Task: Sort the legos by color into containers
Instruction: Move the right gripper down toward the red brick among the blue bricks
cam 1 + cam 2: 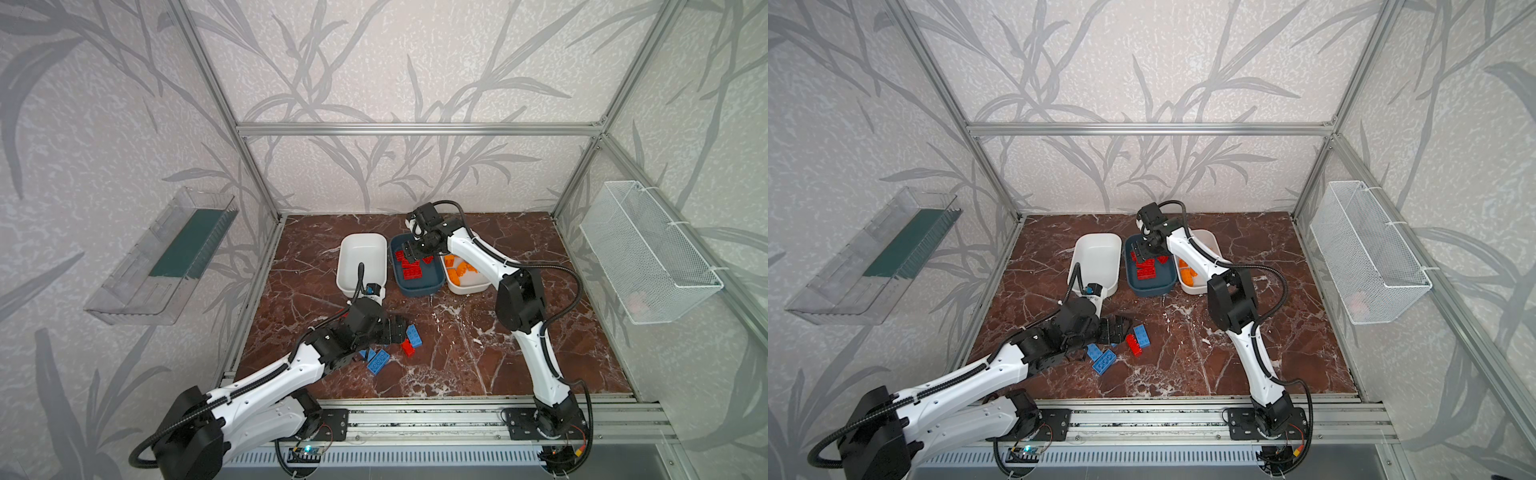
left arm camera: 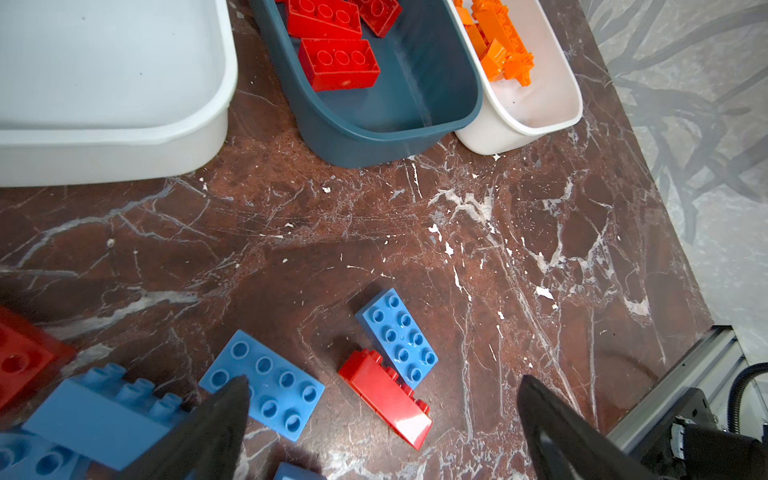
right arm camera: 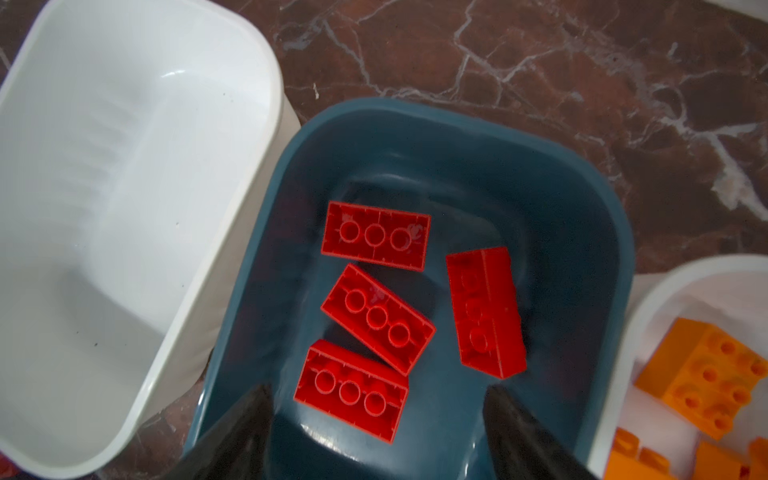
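Directly below the left gripper (image 2: 383, 380), whose jaws stand spread wide and hold nothing, a red brick (image 2: 384, 399) lies tipped on its side on the marble table (image 2: 415, 232). Its studded face touches a flat blue brick (image 2: 397, 340). One fingertip partly hides a second blue brick (image 2: 266, 388), which lies studs up. Further out on that side is a heap of blue bricks (image 2: 99, 415) with another red brick (image 2: 20, 357) at its edge. The three tubs stand ahead of the jaws, well apart from them.

Under the right gripper (image 3: 378, 388), jaws parted and empty, four red bricks (image 3: 376, 237) show in the teal tub (image 3: 457, 120). The bare white tub (image 3: 124, 166) stands on one side of it. The other white tub (image 3: 648, 299), on the opposite side, holds orange bricks (image 3: 706, 374).

These bricks look light, hard and rigid, so a firm squeeze should not hurt them, though the glossy walls are probably slippery. The tipped red brick seems best taken at mid-length, across its stud face and hollow base, so that it does not pivot. The touching blue brick will likely get nudged. The blue ones would presumably go to the bare white tub.
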Available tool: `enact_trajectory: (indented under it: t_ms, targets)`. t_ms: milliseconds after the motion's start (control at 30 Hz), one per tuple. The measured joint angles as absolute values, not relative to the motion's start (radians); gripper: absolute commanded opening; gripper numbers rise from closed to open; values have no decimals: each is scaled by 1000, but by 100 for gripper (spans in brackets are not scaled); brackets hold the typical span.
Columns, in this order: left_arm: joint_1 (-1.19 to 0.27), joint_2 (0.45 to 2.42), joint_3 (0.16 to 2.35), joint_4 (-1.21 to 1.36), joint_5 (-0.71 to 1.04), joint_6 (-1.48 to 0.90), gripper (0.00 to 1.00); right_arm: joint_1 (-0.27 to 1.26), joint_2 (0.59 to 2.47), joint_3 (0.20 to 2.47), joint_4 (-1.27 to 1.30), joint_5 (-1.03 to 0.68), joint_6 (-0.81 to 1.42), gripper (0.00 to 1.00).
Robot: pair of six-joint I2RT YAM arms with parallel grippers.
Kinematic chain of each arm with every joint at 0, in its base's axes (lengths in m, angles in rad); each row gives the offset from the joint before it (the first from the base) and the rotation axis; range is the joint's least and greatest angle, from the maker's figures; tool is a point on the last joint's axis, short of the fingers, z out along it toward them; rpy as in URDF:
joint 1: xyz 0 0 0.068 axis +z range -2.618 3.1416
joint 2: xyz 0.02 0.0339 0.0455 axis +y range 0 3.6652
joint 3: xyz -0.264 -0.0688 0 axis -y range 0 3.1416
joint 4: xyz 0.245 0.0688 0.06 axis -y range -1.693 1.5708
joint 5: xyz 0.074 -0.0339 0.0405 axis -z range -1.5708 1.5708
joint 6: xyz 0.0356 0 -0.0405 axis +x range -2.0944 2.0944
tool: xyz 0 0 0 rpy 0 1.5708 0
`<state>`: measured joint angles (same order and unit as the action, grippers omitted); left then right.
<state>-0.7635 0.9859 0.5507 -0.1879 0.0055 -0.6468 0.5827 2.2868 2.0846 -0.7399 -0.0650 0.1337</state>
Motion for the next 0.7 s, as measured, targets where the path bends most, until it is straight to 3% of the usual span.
enact_trajectory:
  t_ms: [367,700]
  targets:
    - [-764,598,385,-316,1,-712,99,739,1773,1437,-582,-89,232,58]
    - [-764,292,285,-426,1,-772,99,991,1629,1140,-517,-42,346,52]
